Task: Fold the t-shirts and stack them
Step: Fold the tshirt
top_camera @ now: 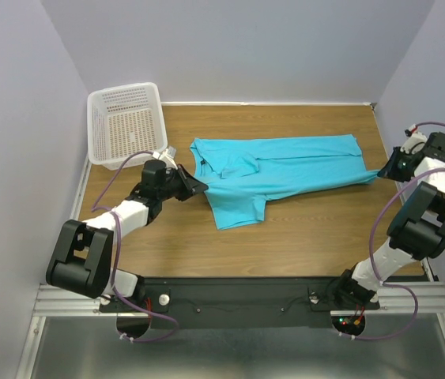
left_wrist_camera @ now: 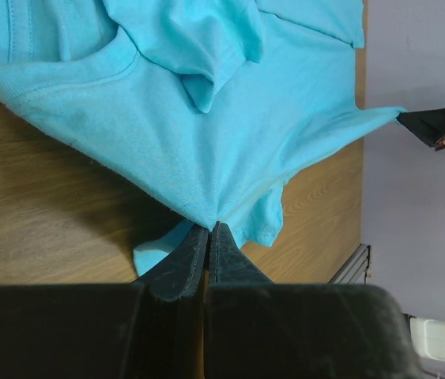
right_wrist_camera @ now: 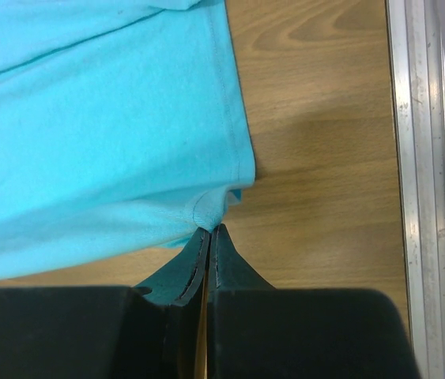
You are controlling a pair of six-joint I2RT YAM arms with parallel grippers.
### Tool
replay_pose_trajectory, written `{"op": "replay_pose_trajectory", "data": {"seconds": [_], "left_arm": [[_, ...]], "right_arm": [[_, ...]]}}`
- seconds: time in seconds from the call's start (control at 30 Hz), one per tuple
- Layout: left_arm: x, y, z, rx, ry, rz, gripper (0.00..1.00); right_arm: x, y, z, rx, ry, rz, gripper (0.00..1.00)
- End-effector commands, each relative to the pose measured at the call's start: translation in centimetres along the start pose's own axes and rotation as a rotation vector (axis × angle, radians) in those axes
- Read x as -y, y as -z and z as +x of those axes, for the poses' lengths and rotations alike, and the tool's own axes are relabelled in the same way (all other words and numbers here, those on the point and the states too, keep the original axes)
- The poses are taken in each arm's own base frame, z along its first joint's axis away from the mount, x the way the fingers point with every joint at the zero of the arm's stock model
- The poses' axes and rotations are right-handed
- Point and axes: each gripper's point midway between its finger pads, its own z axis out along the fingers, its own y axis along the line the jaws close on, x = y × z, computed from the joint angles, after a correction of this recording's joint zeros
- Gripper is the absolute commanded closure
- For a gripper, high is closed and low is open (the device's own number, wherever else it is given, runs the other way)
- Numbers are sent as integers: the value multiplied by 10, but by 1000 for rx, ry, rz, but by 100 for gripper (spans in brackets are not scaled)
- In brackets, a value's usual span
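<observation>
Turquoise t-shirt point(top_camera: 277, 170) stretched along the bench point(top_camera: 309, 237), left jaws clamped on its neck end, right jaws on a hem corner. The fold seems in hand; both must next carry this edge over together.

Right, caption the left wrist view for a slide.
Left hand pinches the plain turquoise cloth t-shirt lying on the brown wooden table.
</observation>
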Motion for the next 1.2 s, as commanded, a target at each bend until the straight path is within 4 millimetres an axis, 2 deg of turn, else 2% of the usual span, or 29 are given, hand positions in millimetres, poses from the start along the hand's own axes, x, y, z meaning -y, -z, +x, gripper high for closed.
{"op": "replay_pose_trajectory", "data": {"seconds": [0.0, 0.47, 0.57, 0.8, 0.97, 1.0, 1.07, 1.17], "left_arm": [[16, 8, -10, 32, -17, 61, 100], [10, 3, -10, 28, -7, 50, 100], [0, -2, -7, 15, -8, 26, 100], [-35, -18, 10, -36, -5, -53, 100], [-51, -21, 17, -41, -9, -89, 100], [-54, -22, 19, -47, -18, -95, 99], [-58, -22, 19, -46, -27, -104, 90], [-56, -18, 15, -16, -59, -108, 74]], "right_arm": [[4, 2, -22, 53, 9, 3, 100], [6, -4, -18, 38, 6, -7, 99], [6, -5, -16, 33, 5, -8, 99], [7, -7, -9, 19, 10, -6, 99], [6, -7, -4, 12, 13, -8, 99], [6, -7, -3, 10, 13, -10, 99], [5, -7, -2, 10, 12, -14, 99], [3, -8, -1, 8, 9, -22, 99]]}}
